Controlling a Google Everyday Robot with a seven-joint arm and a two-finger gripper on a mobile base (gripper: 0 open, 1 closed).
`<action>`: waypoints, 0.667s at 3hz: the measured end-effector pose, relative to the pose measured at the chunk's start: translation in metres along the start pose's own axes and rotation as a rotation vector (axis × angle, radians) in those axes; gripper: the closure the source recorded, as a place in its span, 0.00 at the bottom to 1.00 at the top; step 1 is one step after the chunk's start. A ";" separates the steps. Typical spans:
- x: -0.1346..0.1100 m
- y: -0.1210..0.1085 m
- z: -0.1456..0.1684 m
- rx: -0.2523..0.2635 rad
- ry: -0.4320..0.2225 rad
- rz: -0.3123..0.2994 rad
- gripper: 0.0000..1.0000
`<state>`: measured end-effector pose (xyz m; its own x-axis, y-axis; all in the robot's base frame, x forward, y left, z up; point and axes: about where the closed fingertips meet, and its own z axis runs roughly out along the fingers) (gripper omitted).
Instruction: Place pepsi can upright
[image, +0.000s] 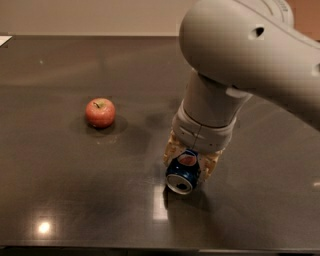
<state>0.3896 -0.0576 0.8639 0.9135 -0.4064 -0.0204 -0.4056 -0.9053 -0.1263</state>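
The pepsi can (183, 173) is dark blue with a red-white-blue logo. It lies tilted on the dark table (75, 200), its silver end facing the front. My gripper (190, 159) comes down from the big grey arm (235, 65) right over the can. Its tan fingers (170, 149) sit on both sides of the can and are shut on it.
A red apple (100, 112) sits on the table to the left of the can, well apart from it. The table's front edge runs along the bottom of the view. A pale wall stands behind the table's far edge.
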 end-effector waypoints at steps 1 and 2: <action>-0.011 -0.009 -0.024 0.053 -0.078 0.114 1.00; -0.021 -0.023 -0.040 0.083 -0.185 0.258 1.00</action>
<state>0.3783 -0.0336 0.9065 0.7745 -0.5849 -0.2407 -0.6273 -0.7592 -0.1734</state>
